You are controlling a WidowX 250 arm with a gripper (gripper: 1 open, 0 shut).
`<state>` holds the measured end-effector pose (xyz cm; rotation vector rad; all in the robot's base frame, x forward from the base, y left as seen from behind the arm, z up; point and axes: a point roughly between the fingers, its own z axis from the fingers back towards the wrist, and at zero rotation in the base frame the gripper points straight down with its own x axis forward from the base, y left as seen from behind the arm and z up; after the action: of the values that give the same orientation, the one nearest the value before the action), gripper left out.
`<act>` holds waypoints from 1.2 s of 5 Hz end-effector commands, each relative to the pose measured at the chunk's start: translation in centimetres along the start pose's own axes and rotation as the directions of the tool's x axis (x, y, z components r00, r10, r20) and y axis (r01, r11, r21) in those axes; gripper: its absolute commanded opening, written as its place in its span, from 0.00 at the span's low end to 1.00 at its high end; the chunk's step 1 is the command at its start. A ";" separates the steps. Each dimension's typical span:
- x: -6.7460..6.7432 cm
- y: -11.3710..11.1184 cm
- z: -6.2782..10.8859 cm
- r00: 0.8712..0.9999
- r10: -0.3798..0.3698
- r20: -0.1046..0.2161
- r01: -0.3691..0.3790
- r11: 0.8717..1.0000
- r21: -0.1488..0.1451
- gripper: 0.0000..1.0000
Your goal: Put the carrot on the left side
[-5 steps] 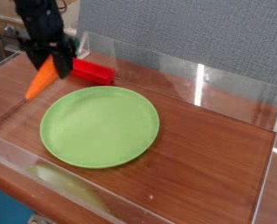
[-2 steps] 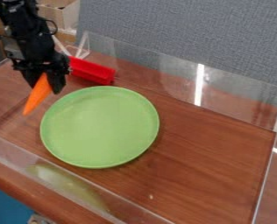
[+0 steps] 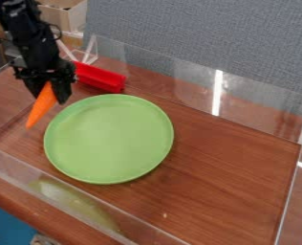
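Note:
The orange carrot hangs tilted, tip down, just left of the green plate, close over the wooden tabletop. My black gripper points down and is shut on the carrot's upper end, which hides the green top. Whether the carrot's tip touches the wood cannot be told.
A red rectangular block lies behind the plate near the back wall. Clear acrylic walls ring the wooden table. Bare wood lies left of the plate and across the right half.
The gripper has carried the carrot down and to the left, from beside the red block to the plate's left edge. Over the last half second it has held still.

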<state>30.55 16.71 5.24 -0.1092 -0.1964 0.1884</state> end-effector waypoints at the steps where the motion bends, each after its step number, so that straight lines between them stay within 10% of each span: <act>1: 0.7 1.3 1.0 0.998 -0.011 0.058 0.010 1.000 0.018 0.00; 4: -0.8 1.5 2.9 0.995 0.052 0.086 -0.054 0.998 0.016 0.00; 5: -0.4 1.8 3.0 0.997 0.025 0.068 -0.027 0.999 0.031 1.00; 6: 0.5 1.6 4.6 0.997 -0.016 0.077 0.012 0.998 0.055 1.00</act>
<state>29.02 18.52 6.79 -0.0934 -0.1933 0.2024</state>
